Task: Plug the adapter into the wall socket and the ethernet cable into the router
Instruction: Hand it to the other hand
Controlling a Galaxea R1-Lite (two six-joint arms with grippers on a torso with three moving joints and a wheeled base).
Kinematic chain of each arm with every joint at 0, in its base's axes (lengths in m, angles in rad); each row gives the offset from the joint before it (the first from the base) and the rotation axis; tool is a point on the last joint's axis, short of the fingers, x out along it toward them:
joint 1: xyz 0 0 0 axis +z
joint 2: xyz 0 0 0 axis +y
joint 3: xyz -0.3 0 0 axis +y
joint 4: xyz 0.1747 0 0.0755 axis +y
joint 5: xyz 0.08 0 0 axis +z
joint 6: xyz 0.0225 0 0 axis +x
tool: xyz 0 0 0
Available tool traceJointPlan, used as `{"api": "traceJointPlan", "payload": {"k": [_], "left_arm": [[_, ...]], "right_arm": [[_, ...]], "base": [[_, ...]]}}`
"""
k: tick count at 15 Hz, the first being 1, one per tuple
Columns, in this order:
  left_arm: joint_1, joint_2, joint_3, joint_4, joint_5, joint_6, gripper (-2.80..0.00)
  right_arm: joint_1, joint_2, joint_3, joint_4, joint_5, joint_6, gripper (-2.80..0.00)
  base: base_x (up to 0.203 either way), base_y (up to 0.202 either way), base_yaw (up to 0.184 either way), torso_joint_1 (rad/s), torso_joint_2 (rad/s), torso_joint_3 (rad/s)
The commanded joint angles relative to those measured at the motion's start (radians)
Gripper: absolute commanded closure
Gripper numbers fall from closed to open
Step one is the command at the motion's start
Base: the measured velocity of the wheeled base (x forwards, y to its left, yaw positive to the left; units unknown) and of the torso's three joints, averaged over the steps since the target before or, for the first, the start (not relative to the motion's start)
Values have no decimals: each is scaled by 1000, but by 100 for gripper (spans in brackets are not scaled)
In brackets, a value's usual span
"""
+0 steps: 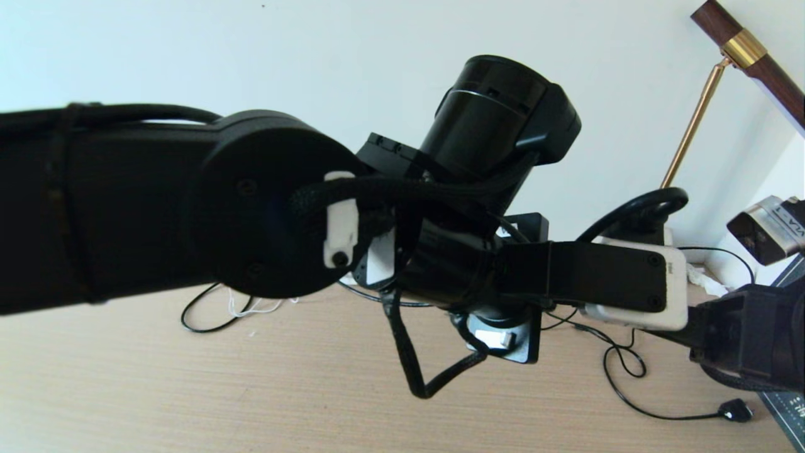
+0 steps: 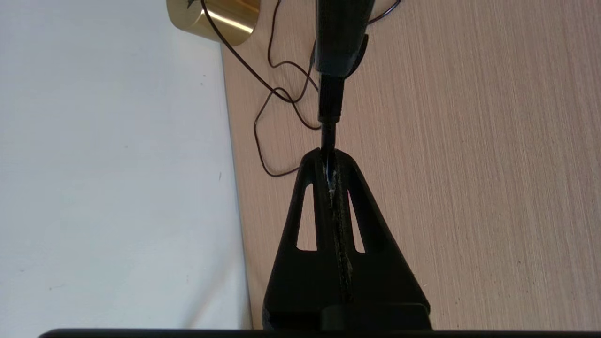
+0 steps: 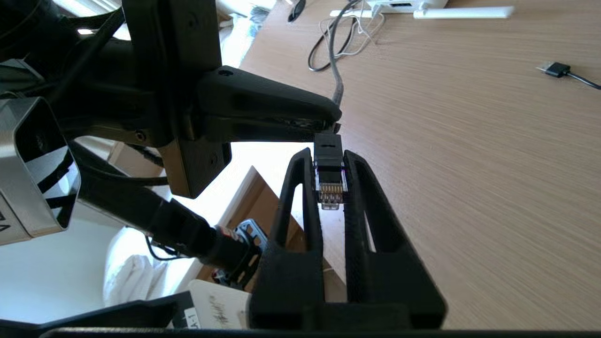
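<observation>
The ethernet cable runs across the wooden desk, and its black plug with a clear tip is held up in the air. My left gripper is shut on the cable just behind the plug. In the right wrist view its fingers reach in from the side. My right gripper is shut on the plug's two sides, gold contacts facing the camera. The router lies far off on the desk with a white antenna. The adapter and the wall socket are out of view.
My left arm fills most of the head view. A brass lamp base stands at the desk's wall edge, with thin black cords looping nearby. A small black plug on a thin cord lies on the desk.
</observation>
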Motion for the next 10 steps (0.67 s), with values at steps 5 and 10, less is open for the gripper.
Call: {"api": "traceJointPlan", "payload": {"k": [5,10], "left_arm": [[-1,14,0,-7,-8,6,0],[-3,10,9,-33,-9,7,-280]], "right_arm": [[8,-9,13,-4,5,6,0],[8,-7,19,-4,5,17,0]], "base": [[0,0,0,0,0,0],[0,0,0,0,0,0]]}}
